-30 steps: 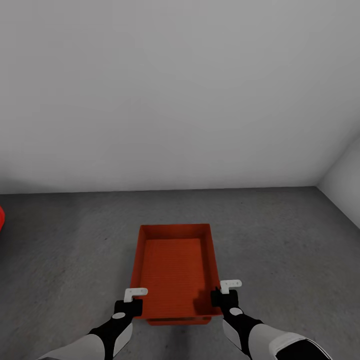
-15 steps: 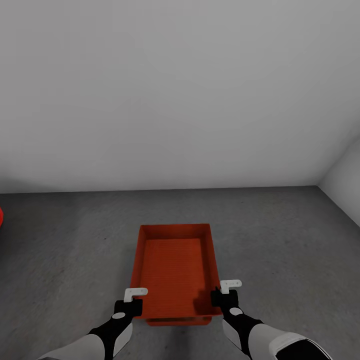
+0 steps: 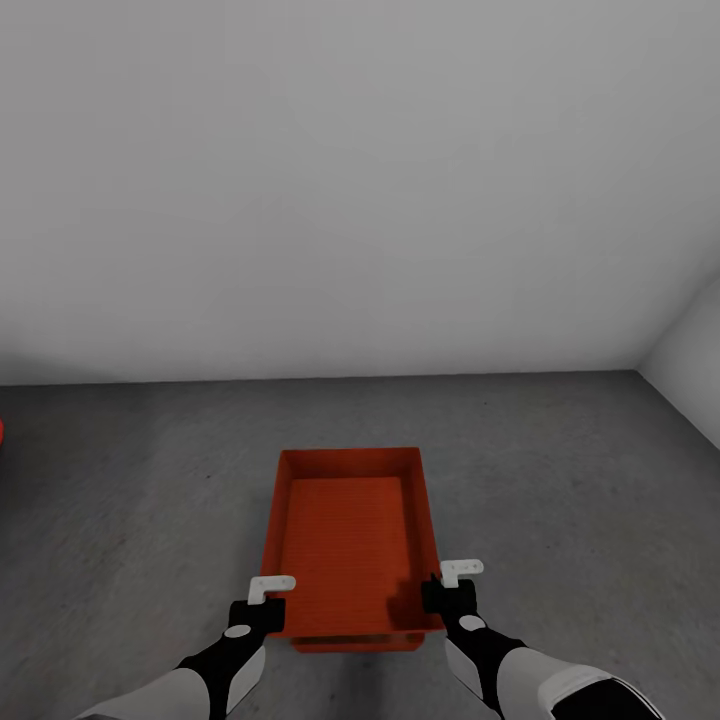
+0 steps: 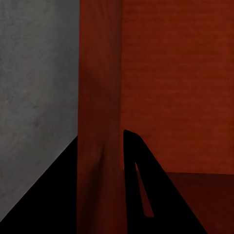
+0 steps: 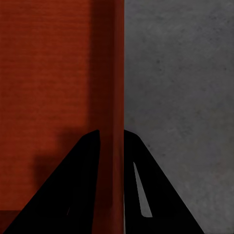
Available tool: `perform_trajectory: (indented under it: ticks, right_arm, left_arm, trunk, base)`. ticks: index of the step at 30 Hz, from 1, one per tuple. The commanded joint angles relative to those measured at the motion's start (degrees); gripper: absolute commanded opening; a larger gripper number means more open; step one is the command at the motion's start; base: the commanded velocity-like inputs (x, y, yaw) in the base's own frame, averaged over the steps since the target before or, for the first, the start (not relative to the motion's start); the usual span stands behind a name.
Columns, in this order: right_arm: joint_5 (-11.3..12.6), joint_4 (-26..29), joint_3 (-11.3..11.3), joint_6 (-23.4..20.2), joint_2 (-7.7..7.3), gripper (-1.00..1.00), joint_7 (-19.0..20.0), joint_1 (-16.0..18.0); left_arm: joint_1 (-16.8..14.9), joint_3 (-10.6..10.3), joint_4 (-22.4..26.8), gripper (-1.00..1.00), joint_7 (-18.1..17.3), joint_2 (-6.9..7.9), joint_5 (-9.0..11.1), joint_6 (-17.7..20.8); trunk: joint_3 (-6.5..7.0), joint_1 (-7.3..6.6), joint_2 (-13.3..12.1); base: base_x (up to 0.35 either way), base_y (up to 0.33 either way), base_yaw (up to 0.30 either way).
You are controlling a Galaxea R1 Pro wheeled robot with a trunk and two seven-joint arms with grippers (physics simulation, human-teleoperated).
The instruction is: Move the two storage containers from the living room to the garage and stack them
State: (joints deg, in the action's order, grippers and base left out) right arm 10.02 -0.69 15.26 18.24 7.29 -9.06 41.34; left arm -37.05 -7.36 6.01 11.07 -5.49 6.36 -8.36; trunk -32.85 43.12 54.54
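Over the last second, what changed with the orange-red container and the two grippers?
Almost nothing. The red sliver at the head view's left edge shrank a little, which suggests a slight camera turn. The storage container stays put over the grey floor, another red edge showing beneath its near end. The left gripper and right gripper remain clamped on its side walls.

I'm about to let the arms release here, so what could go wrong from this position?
1. Each gripper, left gripper and right gripper, pinches only a thin side wall of the storage container near its close corners; the far end is unsupported and could sag or slip.
2. A second red edge peeks out beneath it; if that is the other bin, an offset release could leave the stack crooked on the floor.
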Motion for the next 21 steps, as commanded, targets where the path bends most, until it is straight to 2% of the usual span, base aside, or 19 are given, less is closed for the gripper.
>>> perform_trajectory:
  ticks: [1,5,21]
  right_arm:
    - [0.79,-0.1,-2.28,0.21,0.81,-1.0,-0.25,0.05]
    - [0.79,-0.1,-2.3,0.21,0.8,-1.0,-0.25,0.06]
    - [0.79,-0.1,-2.25,0.13,0.82,-1.0,-0.25,0.02]
  left_arm:
    - [-0.04,0.33,0.06,-1.0,0.52,-0.05,0.14,-0.17]
    - [-0.04,0.33,0.06,-1.0,0.53,-0.05,0.14,-0.17]
    - [-0.04,0.33,0.06,-1.0,0.53,-0.05,0.22,-0.21]
  trunk:
    - [-0.23,0.23,0.45]
    - [-0.95,1.11,2.06]
    - [-1.68,1.11,2.06]
  base:
    - [0.0,0.0,0.0]
    - [0.0,0.0,0.0]
    - [0.0,0.0,0.034]
